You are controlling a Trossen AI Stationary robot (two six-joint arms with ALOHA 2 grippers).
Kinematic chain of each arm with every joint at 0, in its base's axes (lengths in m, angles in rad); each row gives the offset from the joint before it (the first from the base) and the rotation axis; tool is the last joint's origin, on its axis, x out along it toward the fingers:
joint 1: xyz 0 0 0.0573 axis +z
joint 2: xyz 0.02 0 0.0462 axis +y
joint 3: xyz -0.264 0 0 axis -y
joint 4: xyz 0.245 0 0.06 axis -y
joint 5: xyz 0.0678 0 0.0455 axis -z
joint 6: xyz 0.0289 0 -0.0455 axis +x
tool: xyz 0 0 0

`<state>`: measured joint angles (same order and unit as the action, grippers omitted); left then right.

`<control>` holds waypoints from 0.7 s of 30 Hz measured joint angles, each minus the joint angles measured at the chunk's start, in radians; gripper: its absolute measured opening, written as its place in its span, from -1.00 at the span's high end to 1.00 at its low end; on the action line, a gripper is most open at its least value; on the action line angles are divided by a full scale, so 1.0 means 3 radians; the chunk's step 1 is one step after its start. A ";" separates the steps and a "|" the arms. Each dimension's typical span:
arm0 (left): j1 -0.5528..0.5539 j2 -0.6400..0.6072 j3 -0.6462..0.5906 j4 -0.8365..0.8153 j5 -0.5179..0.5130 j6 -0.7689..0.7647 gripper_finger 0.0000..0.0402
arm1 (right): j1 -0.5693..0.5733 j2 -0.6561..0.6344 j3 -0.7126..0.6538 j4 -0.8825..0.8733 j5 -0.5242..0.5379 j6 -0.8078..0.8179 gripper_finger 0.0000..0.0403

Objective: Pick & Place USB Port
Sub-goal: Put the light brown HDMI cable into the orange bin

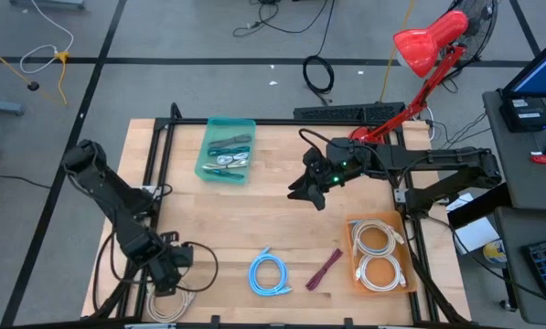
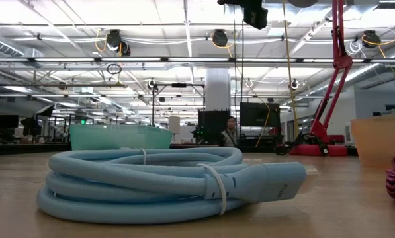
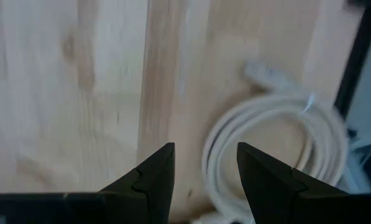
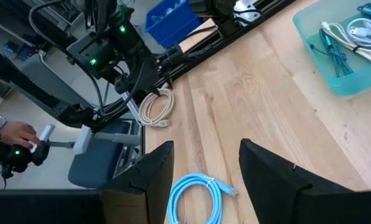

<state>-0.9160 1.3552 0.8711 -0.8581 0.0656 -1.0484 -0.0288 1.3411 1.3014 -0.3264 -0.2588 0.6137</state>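
Looking at the fingers first: both pairs stand spread and pinch nothing.
Left gripper: it hangs low over the near left corner of the table, jaws parted, directly above a coiled white cable that lies loose on the wood.
Right gripper: it hovers high over the middle of the table, jaws parted, with the blue cable below and ahead of it.
Task's thing: you have 3 loose candidates, namely the white coil by the left gripper, the blue coil near the front edge, and a maroon bundle just beside it. Which 1 counts as the USB item I cannot tell.
Containers: a teal bin at the back already holds cables; an orange bin at the front right holds 2 white coils.
Step in hand, as I judge it: neither arm has picked yet.
Doing it well: lower the chosen gripper straight down, straddle 1 side of the coil rather than its hollow centre, and close across all the strands so the loop lifts as 1 piece.
Risk: a grip on 1 strand may let the coil unwind and drag.
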 joint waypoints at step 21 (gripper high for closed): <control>-0.0355 0.0784 -0.0017 0.0443 0.0294 0.0056 0.13 | 0.0000 0.0000 0.0000 0.0010 0.0014 -0.0004 0.15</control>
<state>-1.0224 1.5905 0.8661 -0.7254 0.1539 -1.0318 -0.0288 1.3411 1.3014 -0.3233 -0.2548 0.6125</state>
